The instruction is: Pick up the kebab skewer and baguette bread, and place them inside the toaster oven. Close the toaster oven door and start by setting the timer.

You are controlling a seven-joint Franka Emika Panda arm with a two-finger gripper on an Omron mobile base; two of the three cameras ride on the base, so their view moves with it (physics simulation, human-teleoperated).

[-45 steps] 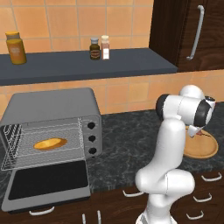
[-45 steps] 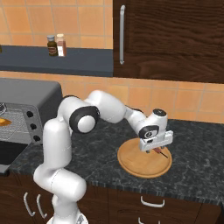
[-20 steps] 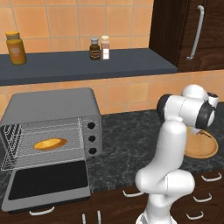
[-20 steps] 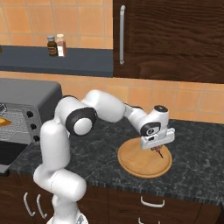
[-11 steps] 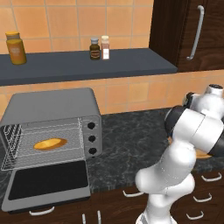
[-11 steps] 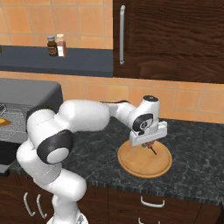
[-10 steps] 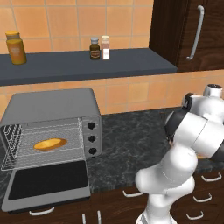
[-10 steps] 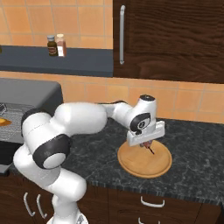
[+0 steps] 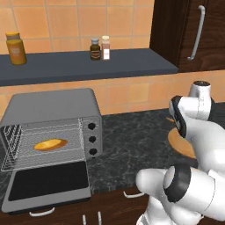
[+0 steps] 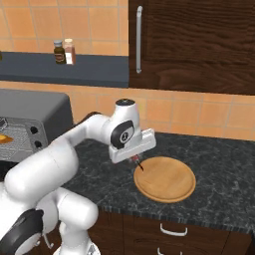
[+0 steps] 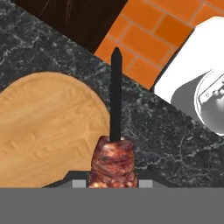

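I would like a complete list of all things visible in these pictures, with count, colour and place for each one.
grey metal toaster oven: one, grey, left on the dark counter.
drop-down toaster oven door: one, grey frame with dark glass, lying open.
golden oval baguette bread: one, golden-yellow, on the wire rack inside the oven.
thin kebab skewer with reddish-brown meat: one, dark stick, held above the counter beside the plate.
round wooden plate: one, light brown, on the counter at right.
spice jars: two, one dark and one pale, on the grey shelf.
orange jar: one, far left on the shelf.
dark wood cabinet: one, with a grey handle, above the counter.
gripper: one, shut on the skewer.
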